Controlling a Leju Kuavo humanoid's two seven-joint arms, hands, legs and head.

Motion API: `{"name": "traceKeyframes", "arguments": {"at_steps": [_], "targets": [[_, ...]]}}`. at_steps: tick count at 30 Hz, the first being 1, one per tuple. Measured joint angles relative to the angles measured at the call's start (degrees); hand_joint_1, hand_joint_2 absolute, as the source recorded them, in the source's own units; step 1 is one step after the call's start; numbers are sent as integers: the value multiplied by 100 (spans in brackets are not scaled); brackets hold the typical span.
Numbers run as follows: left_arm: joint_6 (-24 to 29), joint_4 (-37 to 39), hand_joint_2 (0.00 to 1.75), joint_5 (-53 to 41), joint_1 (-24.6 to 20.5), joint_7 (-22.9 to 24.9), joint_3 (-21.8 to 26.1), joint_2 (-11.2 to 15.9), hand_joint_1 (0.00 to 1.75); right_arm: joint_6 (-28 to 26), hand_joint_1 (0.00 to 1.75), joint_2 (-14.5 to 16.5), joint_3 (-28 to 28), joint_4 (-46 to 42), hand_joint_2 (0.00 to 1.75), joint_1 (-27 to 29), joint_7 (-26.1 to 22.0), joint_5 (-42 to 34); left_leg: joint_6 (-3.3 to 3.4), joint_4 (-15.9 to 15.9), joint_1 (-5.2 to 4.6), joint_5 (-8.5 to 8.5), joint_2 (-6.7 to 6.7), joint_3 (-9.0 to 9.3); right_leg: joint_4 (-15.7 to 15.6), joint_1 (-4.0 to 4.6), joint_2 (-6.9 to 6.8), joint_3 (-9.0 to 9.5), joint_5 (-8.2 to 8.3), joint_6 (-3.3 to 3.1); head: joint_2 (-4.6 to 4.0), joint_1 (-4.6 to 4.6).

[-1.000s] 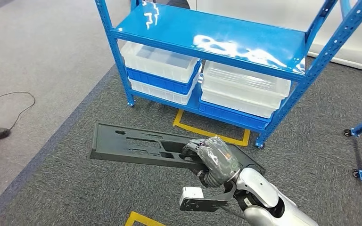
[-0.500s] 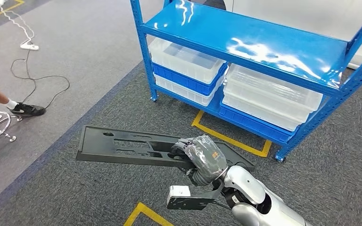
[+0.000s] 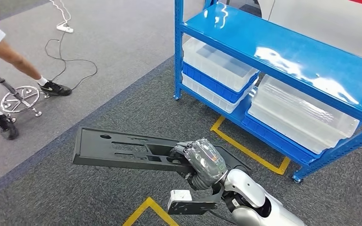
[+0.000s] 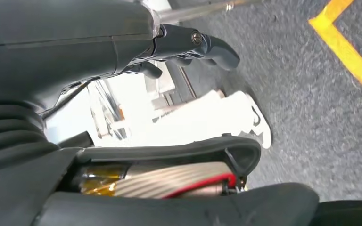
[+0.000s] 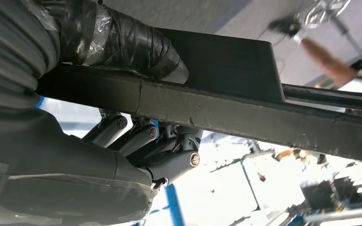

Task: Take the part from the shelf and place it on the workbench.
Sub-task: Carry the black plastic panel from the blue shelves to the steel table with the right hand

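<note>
**Turning away from the shelf with the part in hand**

Across the last second the whole head view slides: the blue shelf [image 3: 283, 61] drifts toward the right edge and a person [image 3: 0, 52] beside a stool [image 3: 21, 99] comes in at the left. That reads as the robot turning, not the things moving, so the carry to the workbench seems under way, with no workbench in sight yet.

The right hand [image 3: 201, 160] stays clamped on the near long edge of the black part [image 3: 122, 150], fingers above, thumb below. The part hangs level over the grey carpet [image 3: 122, 108], well apart from the shelf post. Its free end points toward the person, so a wide swing needs care. The left hand [image 4: 188, 44] hangs open and empty.
</note>
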Motion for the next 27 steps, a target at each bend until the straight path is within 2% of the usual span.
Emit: {"name": "traceKeyframes", "arguments": {"at_steps": [1,2,4,5,6,8,9,10,11,12,13,14,15,16,17,18,20,21,23,24,25,27], "targets": [[-29,6,175,-2,2,18,4,-10,0,3,175,0,0,19,175,21,-1,-2,-4,15,2,-3,-84,0,-76,-9,7,14,131,4,0,0],[-64,13,175,-3,3,38,6,-23,0,6,175,-2,0,32,175,32,-2,-4,-13,35,6,-10,-170,1,-369,-24,39,132,355,4,0,1],[-121,39,175,3,0,63,12,-47,0,11,175,-19,0,46,175,36,-5,-10,-53,93,8,-35,-319,-16,-1116,-59,255,455,714,-8,0,1],[-129,57,175,17,-3,59,19,-58,0,11,175,-28,0,50,175,41,-8,-12,-81,116,5,-41,-380,-38,-1364,-70,350,560,797,-23,0,0],[-131,79,175,32,-1,51,28,-67,0,9,175,-36,0,53,175,50,-12,-15,-113,128,4,-39,-435,-63,-1465,-70,411,597,803,-41,0,-1],[-132,119,175,51,14,32,44,-81,0,4,175,-43,0,56,175,65,-21,-22,-183,115,17,-15,-545,-104,-1493,-54,334,602,814,-99,0,-1],[-133,140,175,52,25,21,48,-91,0,2,175,-48,0,53,175,69,-24,-25,-213,133,23,-29,-525,-118,-1520,-53,274,615,828,-137,0,-1],[-135,158,175,51,30,10,50,-100,0,0,175,-54,0,47,175,76,-26,-26,-243,227,22,-97,-415,-164,-1550,-55,204,632,841,-181,0,-4],[-137,176,175,51,28,-1,51,-106,0,-3,175,-60,0,40,175,86,-28,-26,-271,441,18,-229,-250,-265,-1579,-61,130,647,853,-217,0,-8],[-139,189,175,50,23,-9,53,-112,0,-5,175,-67,0,33,175,102,-31,-26,-295,760,17,-406,-57,-408,-1593,-54,49,657,855,-244,0,-11],[-140,196,175,50,17,-13,55,-114,0,-7,175,-74,0,29,175,125,-33,-26,-320,1153,19,-598,79,-599,-1595,-45,-30,659,851,-261,0,-14],[-140,202,175,50,16,-16,58,-114,0,-8,175,-83,0,28,175,146,-34,-26,-338,1507,29,-736,141,-773,-1594,-36,-111,658,845,-267,0,-14],[-141,204,175,50,19,-16,63,-115,0,-8,175,-89,0,29,175,164,-34,-26,-347,1701,36,-773,166,-867,-1593,-29,-193,659,839,-271,0,-14],[-141,206,175,50,25,-17,72,-115,0,-8,175,-92,0,29,175,176,-34,-26,-347,1693,41,-708,181,-857,-1593,-23,-271,663,832,-271,0,-14],[-142,210,175,49,31,-20,82,-115,0,-8,175,-93,0,28,175,180,-34,-26,-336,1440,43,-545,210,-718,-1592,-18,-343,673,823,-266,0,-14],[-142,215,175,49,34,-26,93,-115,0,-8,175,-94,0,28,175,181,-34,-26,-311,1016,36,-342,295,-481,-1593,-12,-410,690,812,-257,0,-14],[-172,227,175,55,27,-119,122,-115,0,-10,175,-95,0,28,175,170,-34,29,-241,283,-14,-114,510,-91,-1592,11,-526,724,786,-218,0,-13],[-205,232,175,67,23,-212,137,-117,0,1,175,-89,3,28,175,138,-26,79,-206,106,-41,-84,571,-12,-1593,20,-578,734,776,-193,0,-13],[-248,235,175,96,18,-353,169,-121,0,126,175,-38,18,28,175,-25,28,134,-148,42,-67,-77,495,-30,-1610,31,-673,748,774,-137,0,-13],[-235,235,175,106,22,-334,181,-127,0,214,175,16,25,31,175,-122,57,103,-121,9,-52,-51,436,-16,-1607,26,-680,760,762,-107,0,-13],[-210,236,175,110,23,-274,192,-135,0,292,175,77,31,45,175,-198,76,54,-91,-31,-33,-23,373,9,-1562,19,-597,756,714,-83,0,-10],[-179,241,175,111,26,-156,212,-154,0,335,175,212,42,109,175,-257,66,-18,-30,-95,4,35,254,60,-1155,-10,-275,598,439,-54,0,-5]]}}
